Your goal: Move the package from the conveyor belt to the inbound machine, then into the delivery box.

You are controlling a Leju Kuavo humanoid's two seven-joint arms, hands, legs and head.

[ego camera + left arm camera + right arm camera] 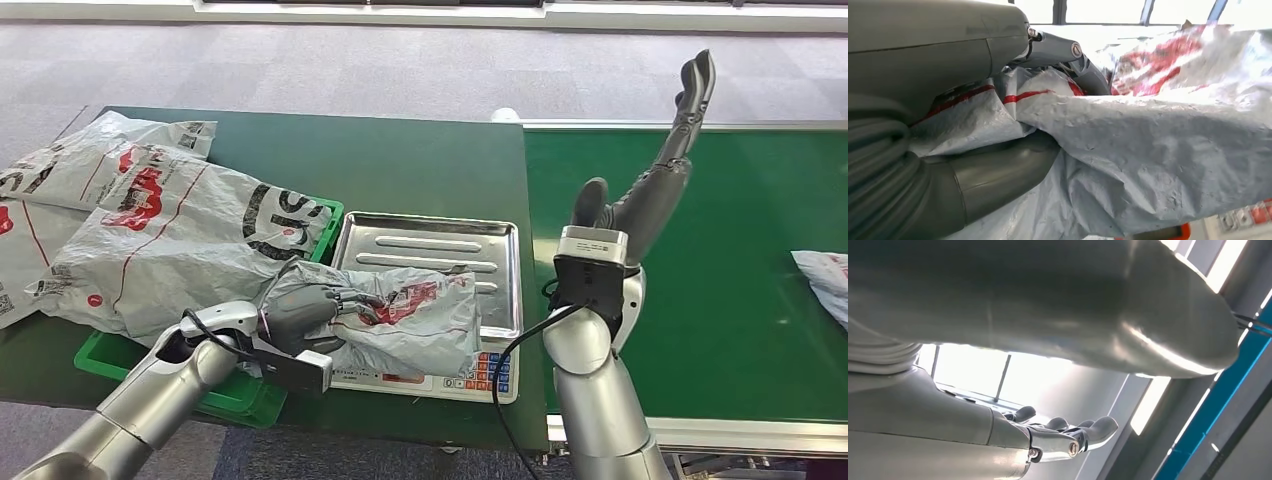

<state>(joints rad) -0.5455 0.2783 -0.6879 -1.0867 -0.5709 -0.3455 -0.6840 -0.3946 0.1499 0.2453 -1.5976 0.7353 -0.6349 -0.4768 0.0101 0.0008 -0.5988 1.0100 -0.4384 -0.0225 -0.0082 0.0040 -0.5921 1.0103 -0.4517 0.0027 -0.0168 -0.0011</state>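
Grey crinkled film: our left hand grips the package on the inbound machine; it may slip, we judge. Our right hand hangs open.

Grey carpet floor (bright windows overhead).

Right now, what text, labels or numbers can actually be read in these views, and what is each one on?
"S" and part of a second black letter: large print on the top bag of the pile over the green box; the rest is folded away.
Red logo on the package held by the left hand: unreadable.
Small codes on the far-left bags: too small.
Scale keypad: key legends too small.
Right hand: no markings.
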